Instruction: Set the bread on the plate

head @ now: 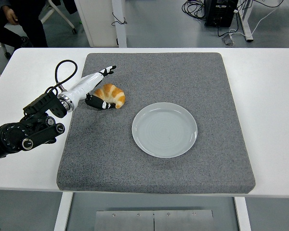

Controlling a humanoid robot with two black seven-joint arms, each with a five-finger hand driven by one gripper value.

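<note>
Bread (111, 95) lies up-left of the plate (164, 129); the left hand (95, 89) brackets it with spread fingers, grasping nothing, evidently readying a grip.

Rough grey felt-like mat (154, 159); smooth glossy plate (164, 129); flaky golden bread (111, 94).

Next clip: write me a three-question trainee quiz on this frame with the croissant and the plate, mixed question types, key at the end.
1. True or false: the croissant already lies on the plate.
2. Which arm is reaching for the croissant? A) left B) right C) both
3. Fill in: the plate and croissant both rest on a grey ____ covering the white table.

Key:
1. False. It lies on the mat, up and left of the empty plate.
2. A. The left robot hand is at the croissant's left side, fingers spread around it, not closed on it; no right arm shows.
3. mat
</note>
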